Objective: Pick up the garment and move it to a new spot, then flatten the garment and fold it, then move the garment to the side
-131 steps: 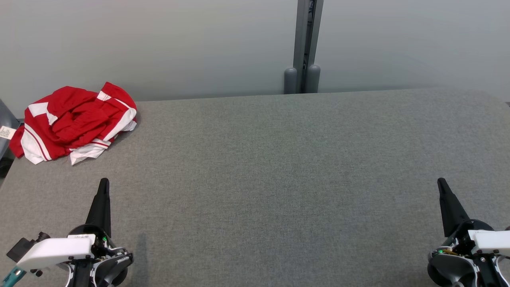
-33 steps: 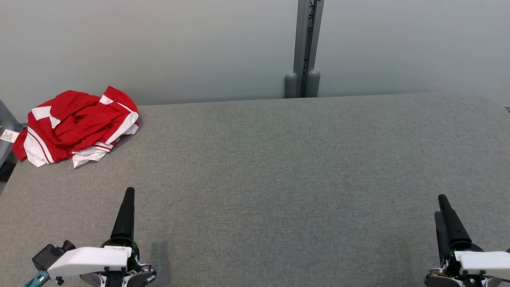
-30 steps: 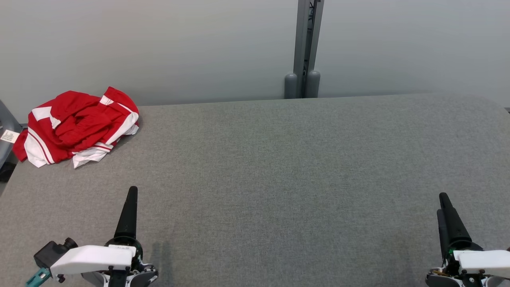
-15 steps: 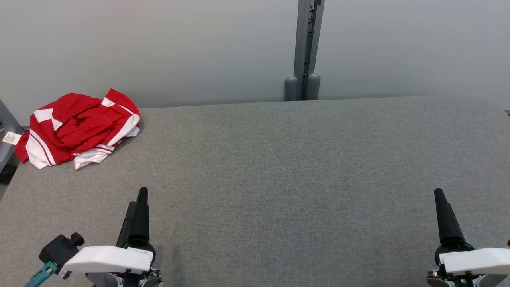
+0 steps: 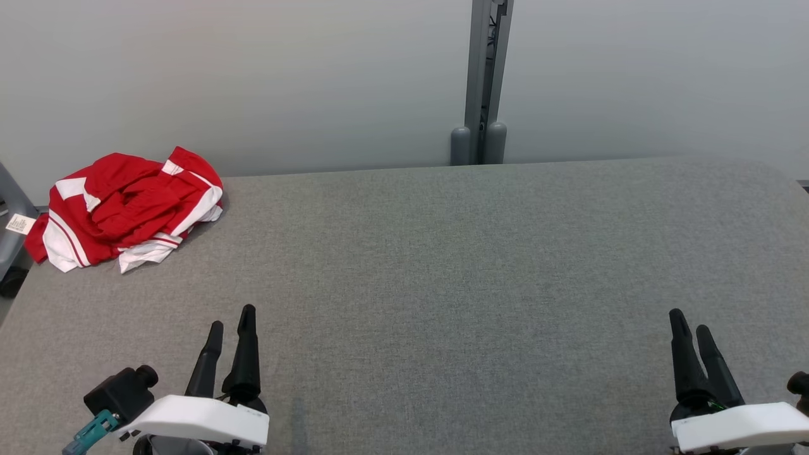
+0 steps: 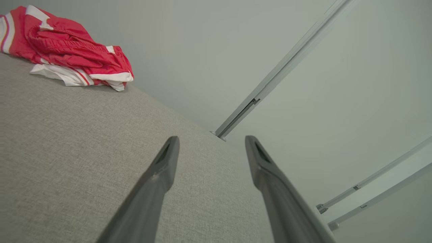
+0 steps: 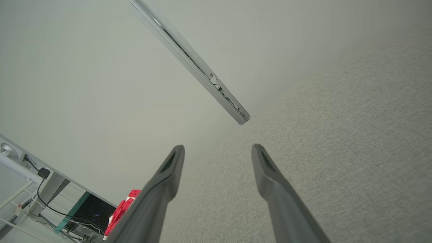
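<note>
The garment (image 5: pixel 123 208) is a crumpled red and white heap at the far left corner of the grey table (image 5: pixel 442 265); a white tag hangs from its left end. The left wrist view shows the garment (image 6: pixel 67 50) at upper left, well ahead of the fingers. My left gripper (image 5: pixel 231 319) hovers open and empty over the table's near left, and it (image 6: pixel 211 141) shows a wide gap. My right gripper (image 5: pixel 689 321) stands open and empty at the near right, its fingers (image 7: pixel 216 150) apart. A red scrap of the garment (image 7: pixel 121 211) shows far off.
A grey wall backs the table, with a vertical metal post (image 5: pixel 485 76) behind the far edge near the middle. A dark wheeled stand (image 5: pixel 9 246) sits off the table's left edge beside the garment.
Both grippers have turned about their wrists, so both fingers of each now show side by side. The left gripper has shifted right. The head camera has tilted slightly.
</note>
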{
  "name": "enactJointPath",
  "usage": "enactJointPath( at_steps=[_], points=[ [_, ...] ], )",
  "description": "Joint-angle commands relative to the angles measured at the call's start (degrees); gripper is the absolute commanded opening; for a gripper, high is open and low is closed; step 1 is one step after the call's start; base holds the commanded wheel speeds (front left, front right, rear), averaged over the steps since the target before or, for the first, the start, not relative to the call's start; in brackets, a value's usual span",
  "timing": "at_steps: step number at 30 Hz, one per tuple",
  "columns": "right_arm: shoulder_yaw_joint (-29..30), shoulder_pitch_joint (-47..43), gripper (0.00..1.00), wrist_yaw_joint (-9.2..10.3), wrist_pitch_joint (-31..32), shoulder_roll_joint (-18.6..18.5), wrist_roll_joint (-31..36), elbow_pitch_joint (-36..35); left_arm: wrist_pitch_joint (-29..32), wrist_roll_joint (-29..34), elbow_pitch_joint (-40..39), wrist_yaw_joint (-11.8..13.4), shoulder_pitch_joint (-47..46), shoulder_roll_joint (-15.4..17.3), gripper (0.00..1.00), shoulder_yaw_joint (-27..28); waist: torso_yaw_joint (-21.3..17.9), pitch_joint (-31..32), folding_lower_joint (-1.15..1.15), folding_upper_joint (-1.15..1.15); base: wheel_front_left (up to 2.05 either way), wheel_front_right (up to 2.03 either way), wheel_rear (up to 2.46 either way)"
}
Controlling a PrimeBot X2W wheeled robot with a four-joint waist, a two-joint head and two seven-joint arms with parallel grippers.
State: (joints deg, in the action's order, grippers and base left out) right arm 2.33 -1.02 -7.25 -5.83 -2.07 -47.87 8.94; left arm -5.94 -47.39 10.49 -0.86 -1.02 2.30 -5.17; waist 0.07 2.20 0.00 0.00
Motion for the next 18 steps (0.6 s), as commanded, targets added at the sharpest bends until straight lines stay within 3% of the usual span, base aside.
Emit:
enactJointPath(
  at_steps=[1, 18],
  points=[
    [-0.26, -0.07, 1.0, -0.28, -0.73, -0.56, 2.36, -0.76, -0.56, 2.32, -0.92, 0.44, -0.02, 0.38, 1.0, -0.28, 0.0, 0.08, 0.0, 0.0, 0.0, 0.0, 0.0],
    [-1.61, -1.37, 1.0, -0.31, -3.39, -0.7, 15.68, -1.43, -3.25, 13.63, 0.31, 1.36, 1.36, 0.5, 1.0, -1.14, 0.3, 0.98, 0.0, 0.0, 0.0, 0.0, 0.0]
  ],
)
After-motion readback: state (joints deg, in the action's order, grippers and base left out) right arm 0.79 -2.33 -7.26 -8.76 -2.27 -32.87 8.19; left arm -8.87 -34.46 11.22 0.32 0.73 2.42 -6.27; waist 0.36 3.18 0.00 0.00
